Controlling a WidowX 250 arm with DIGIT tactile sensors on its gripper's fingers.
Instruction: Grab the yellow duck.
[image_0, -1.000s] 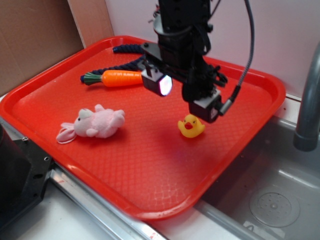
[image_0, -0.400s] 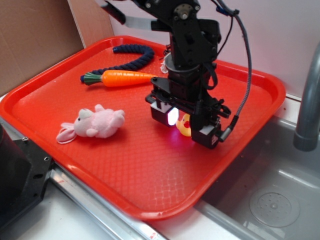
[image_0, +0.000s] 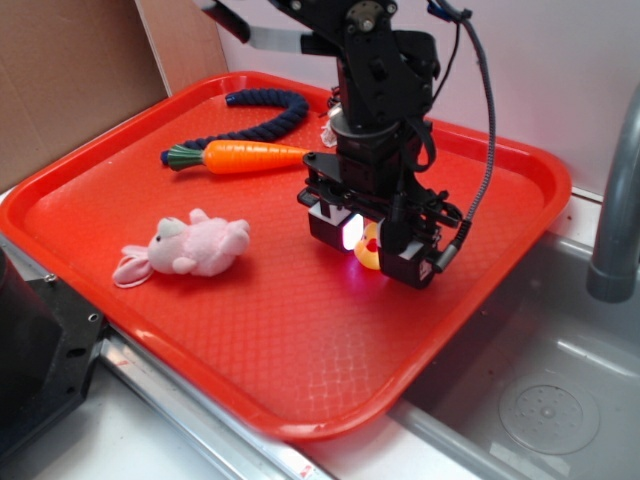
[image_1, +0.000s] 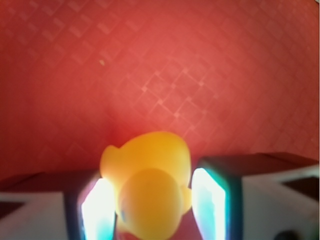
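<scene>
Pink plush bunny (image_0: 190, 246): lay on textured red plastic tray (image_0: 250, 330), near left. Tiny glossy yellow rubber duck (image_1: 146, 184): on tray, between black gripper (image_0: 375, 250) jaws, which stood narrowly either side; contact uncertain. Orange plastic carrot (image_0: 240, 156) and navy rope (image_0: 262, 108): farther back.

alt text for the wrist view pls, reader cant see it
Close-up from above: the yellow duck sits between the gripper's two glowing fingers, one on each side of it. Behind it, the red tray with its diamond texture fills the frame.
</scene>
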